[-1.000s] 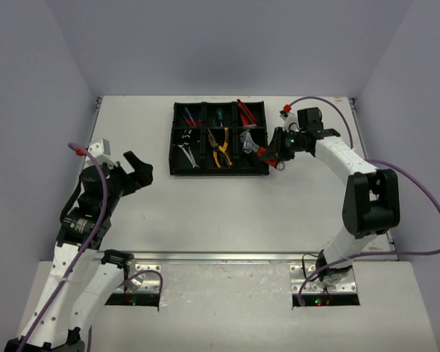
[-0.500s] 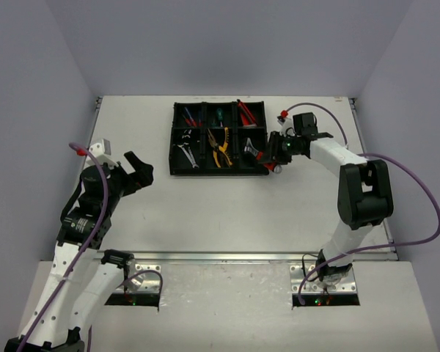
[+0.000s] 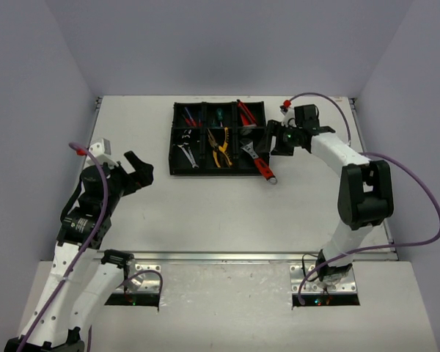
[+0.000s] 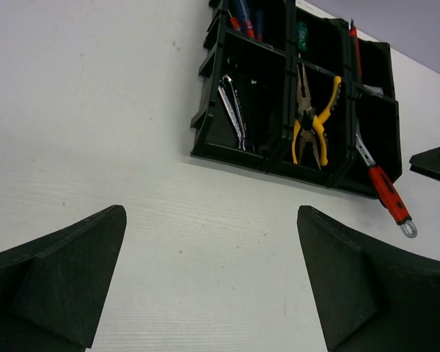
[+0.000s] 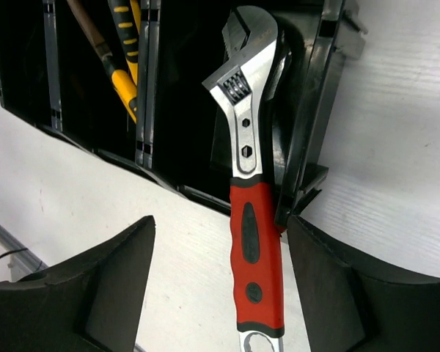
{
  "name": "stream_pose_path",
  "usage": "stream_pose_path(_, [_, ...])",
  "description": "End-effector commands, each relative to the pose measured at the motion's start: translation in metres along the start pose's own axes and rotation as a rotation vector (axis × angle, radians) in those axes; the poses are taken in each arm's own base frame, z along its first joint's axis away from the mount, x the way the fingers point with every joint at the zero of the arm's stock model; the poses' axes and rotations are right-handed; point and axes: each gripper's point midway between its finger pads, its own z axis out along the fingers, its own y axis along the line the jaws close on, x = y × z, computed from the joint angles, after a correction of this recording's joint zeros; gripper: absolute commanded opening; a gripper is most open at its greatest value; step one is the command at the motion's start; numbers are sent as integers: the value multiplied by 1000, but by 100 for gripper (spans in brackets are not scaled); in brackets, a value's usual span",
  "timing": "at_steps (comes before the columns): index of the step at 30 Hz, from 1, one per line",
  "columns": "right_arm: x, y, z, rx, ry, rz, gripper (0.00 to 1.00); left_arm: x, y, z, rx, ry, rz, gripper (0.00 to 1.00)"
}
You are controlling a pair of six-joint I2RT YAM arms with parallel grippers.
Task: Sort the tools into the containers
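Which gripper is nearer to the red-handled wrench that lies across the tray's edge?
Right. The right gripper is open just beside the red-handled wrench; the left gripper is far away, beyond the opposite side of the tray.

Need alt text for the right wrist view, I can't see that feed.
A red-handled adjustable wrench lies half in the black tray: silver head inside a compartment, handle sticking out over the wall onto the white table. The open right gripper flanks the handle; yellow-handled pliers sit in the next compartment.
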Motion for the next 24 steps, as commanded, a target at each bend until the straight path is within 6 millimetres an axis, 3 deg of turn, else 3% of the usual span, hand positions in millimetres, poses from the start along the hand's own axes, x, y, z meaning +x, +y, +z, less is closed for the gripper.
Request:
stream_pose_path(1, [-36,6,-27,78,-102,-47,73,-9,-7,3,31,-34,9,100])
stream_pose_path(2, [-39,6,-32,97,-114,-49,74,-9,-7,3,28,-33,10,100])
stream_pose_path(3, [-38,6,-36,113,-113,-55,94,-8,-7,5,23,-26,11,100])
stream_pose_path(4, [-38,9,-46,138,-123,-75,99,-8,-6,7,16,-22,13,100])
stream_pose_path(9, [-34,27,-110,265,-224,-162,99,-15,5,16,-75,-11,33,100])
stream_pose_path(13, [-8,36,-156,294,-284,-163,99,-38,30,14,-246,-94,36,100])
stream_pose_path(15, [4,46,-189,290,-340,-165,99,-47,36,9,-295,-118,51,100])
stream_pose_path(17, [15,47,-198,277,-359,-195,99,-49,34,8,-282,-121,66,100])
stream_pose_path(19, [28,63,-232,216,-476,-265,99,-51,24,6,-225,-117,79,100])
stream_pose_path(23, [49,55,-271,311,-521,-259,99,-53,7,-10,-111,-138,98,100])
stream_pose_path(24, [58,51,-270,324,-489,-253,99,-55,6,-15,-100,-154,95,100])
